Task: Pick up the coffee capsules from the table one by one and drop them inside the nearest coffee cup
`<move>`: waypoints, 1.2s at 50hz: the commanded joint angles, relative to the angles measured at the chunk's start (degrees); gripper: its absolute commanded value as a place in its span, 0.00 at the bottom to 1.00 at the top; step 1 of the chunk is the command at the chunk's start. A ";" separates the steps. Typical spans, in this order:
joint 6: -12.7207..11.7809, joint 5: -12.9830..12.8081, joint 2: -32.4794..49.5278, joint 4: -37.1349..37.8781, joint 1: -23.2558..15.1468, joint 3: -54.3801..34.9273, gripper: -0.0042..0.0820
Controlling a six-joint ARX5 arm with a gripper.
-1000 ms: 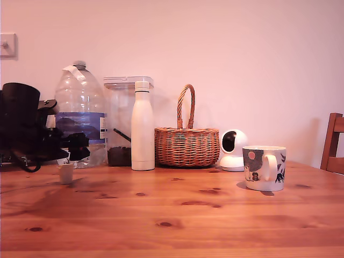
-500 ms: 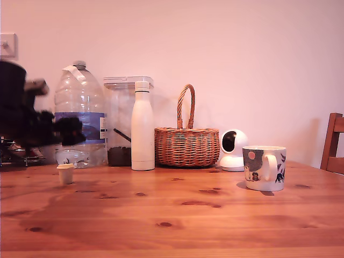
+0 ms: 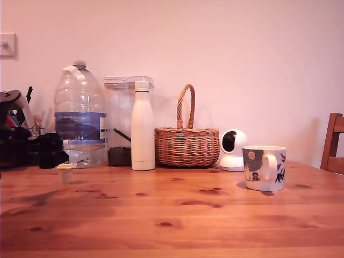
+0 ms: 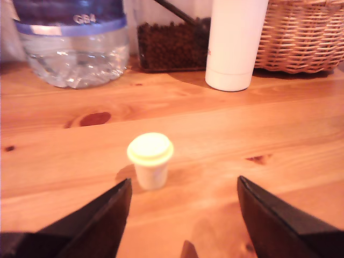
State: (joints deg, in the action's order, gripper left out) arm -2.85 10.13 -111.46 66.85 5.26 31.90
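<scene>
One coffee capsule [image 3: 65, 172] stands on the table [image 3: 177, 220], wide rim up, at the left of the exterior view, in the lower-middle of that frame. Cream-beige, tapered body, small. In the wrist view the same capsule [image 4: 150, 159] sits just left of frame centre, upright, casting a short shadow on the wood.

My gripper [image 3: 49, 152] is at the far left edge of the exterior view, low, just above table level, beside the capsule and slightly above it. Not touching it. In the wrist view my two dark fingers [image 4: 91, 226] rise from the bottom corners of the frame, set wide apart, nothing between them but bare wood; the capsule stands ahead of the gap, nearer the finger on the frame's left.

Coffee cup [image 3: 264, 167] is well apart from the capsule, at the right of the exterior view: white mug, handle facing the camera, dark figures, an orange-red dot near the rim.

Behind the capsule, along the wall: large clear water bottle [image 3: 80, 115] with a blue label, part-filled; clear lidded container [image 3: 120, 121] holding a dark layer at the bottom, which the wrist view shows as coffee beans [image 4: 172, 45]; white flask [image 3: 142, 126]; wicker basket [image 3: 187, 144] with a hoop handle; round white camera [image 3: 233, 149] just beside the cup, further back. Wooden chair back [image 3: 334, 142] at the right edge. Light switch [image 3: 7, 45] upper left on the wall.
</scene>
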 commanded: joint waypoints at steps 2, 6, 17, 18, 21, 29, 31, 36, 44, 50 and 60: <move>-0.17 -0.31 0.59 1.42 0.17 -1.42 0.71; -0.11 -0.59 0.57 0.72 0.17 -1.55 0.71; 0.26 -0.59 0.55 -0.04 0.15 -1.55 0.71; 0.26 -0.59 0.55 -0.11 0.15 -1.55 0.71; 0.26 -0.57 0.55 -0.79 0.15 -1.55 0.71; 0.26 -0.59 0.48 -0.87 0.15 -1.55 0.71; 0.26 -0.59 0.48 -0.81 0.15 -1.49 0.71; 0.26 -0.81 0.48 -0.83 0.15 -1.42 0.71; 0.24 -1.64 0.46 -0.94 0.15 -0.79 0.71; 0.22 -1.81 0.13 -2.14 0.11 0.33 0.71; -0.04 -1.84 -2.80 -3.61 0.11 3.48 0.71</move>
State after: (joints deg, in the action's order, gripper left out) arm -2.83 8.45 -111.90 63.07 5.26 34.37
